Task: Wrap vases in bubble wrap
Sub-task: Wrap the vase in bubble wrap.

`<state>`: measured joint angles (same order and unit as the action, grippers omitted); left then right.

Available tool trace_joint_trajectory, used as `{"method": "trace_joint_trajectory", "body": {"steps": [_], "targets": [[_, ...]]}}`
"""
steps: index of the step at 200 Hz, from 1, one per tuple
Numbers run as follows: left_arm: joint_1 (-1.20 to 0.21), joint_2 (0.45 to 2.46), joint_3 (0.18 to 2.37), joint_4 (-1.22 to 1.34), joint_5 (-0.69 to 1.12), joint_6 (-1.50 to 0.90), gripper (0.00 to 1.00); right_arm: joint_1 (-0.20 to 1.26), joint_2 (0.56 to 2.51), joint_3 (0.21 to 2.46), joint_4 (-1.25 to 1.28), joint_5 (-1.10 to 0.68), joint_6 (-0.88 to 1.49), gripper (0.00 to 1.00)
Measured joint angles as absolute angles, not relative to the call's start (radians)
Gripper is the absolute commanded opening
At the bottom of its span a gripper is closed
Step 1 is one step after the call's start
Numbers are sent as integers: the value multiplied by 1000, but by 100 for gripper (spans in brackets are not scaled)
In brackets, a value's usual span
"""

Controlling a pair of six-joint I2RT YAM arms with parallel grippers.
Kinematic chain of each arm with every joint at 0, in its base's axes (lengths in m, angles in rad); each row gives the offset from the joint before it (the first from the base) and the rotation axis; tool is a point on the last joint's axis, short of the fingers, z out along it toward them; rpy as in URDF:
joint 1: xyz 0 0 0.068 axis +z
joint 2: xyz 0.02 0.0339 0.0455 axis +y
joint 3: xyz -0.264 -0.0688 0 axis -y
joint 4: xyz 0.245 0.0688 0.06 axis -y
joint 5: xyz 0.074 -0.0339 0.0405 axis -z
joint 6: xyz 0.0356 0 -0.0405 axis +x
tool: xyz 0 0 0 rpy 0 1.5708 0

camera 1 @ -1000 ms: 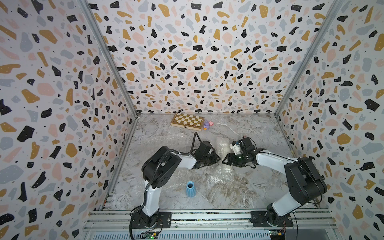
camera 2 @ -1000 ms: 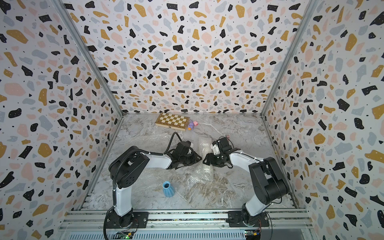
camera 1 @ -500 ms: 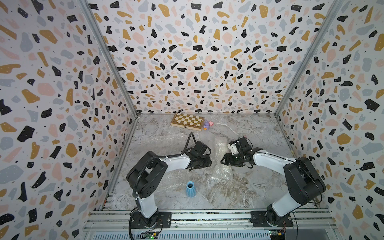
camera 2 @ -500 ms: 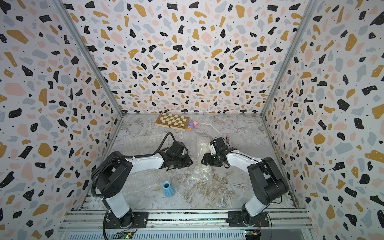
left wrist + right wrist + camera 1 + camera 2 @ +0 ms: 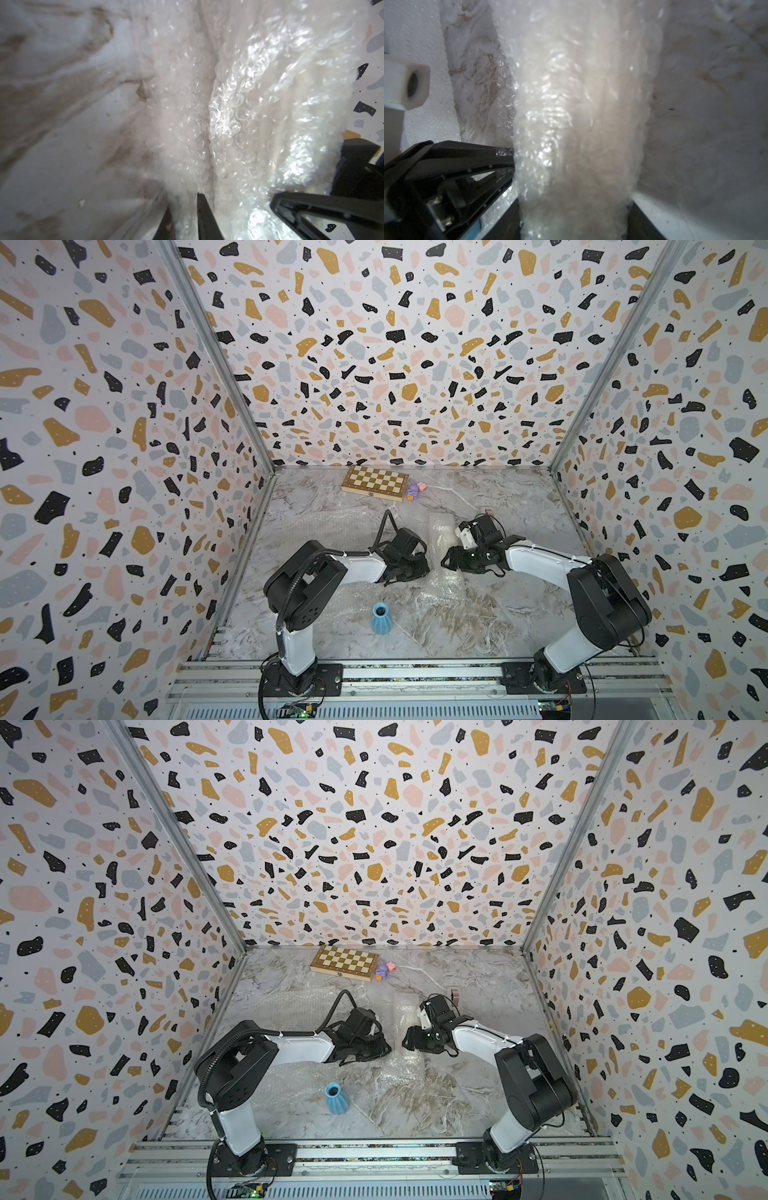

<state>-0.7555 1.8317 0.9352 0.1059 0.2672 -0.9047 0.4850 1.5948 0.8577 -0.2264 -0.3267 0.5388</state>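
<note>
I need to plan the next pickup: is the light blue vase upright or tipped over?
Upright: in a top view the light blue vase stands on its wide base, open mouth facing up.

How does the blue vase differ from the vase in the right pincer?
The blue vase stands upright; the cream vase lies on its side. The blue vase is bare; the cream vase is rolled in bubble wrap. The blue vase stands free and untouched; the cream vase is clamped by the right pincer. Wrapped, the cream vase looks longer than the blue vase.

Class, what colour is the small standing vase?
The vase is light blue; both top views show it.
</note>
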Motion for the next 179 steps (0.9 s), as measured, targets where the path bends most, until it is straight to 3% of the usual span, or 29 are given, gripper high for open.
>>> {"method": "trace_joint_trajectory", "body": {"steps": [16,114,179], "targets": [[-756,1809,936,97,261,-899,2,490,1591,858,-228,-309,542,57],[-781,1757,996,-6,273,-776,0,522,1512,744,-132,-329,692,58],[-784,1714,1022,-132,308,-644,0,572,1433,649,-61,-329,858,75]]}}
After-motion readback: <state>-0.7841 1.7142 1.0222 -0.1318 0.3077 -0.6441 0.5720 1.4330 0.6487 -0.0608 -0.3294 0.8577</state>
